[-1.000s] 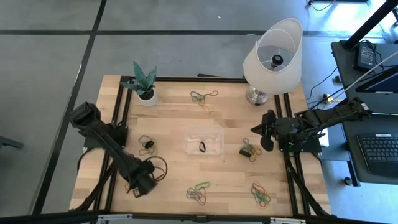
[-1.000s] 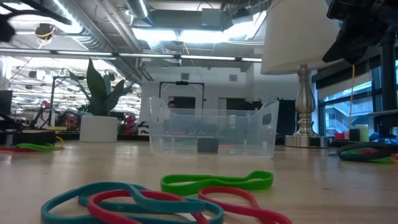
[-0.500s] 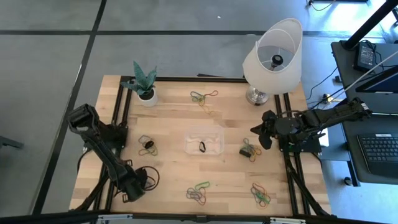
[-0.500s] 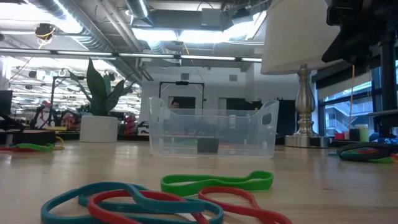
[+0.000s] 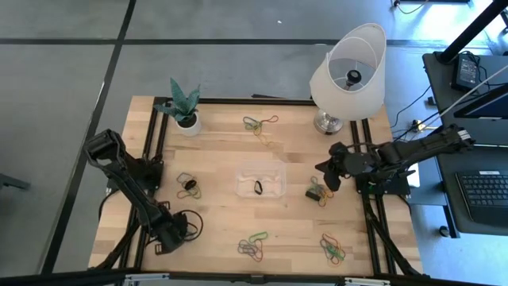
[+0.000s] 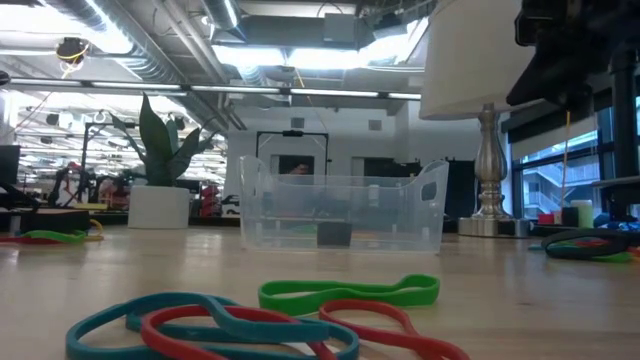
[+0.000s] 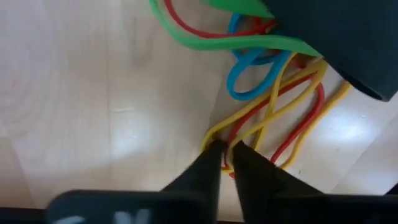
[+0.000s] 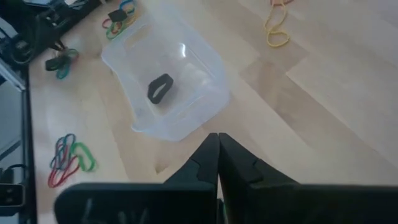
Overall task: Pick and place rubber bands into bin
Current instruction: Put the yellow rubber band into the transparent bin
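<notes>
Left gripper [image 7: 225,149] nearly pinched on yellow band [image 7: 273,112], lower left of high view; lift straight, carry to bin [image 5: 259,181]; right gripper [image 8: 217,144] together.

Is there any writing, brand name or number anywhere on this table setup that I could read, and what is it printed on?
None can be read.
Dark keyboard beside the table: its key markings are too small to read.
Clear plastic rectangular bin, white lamp shade and white plant pot: no writing shows.
</notes>
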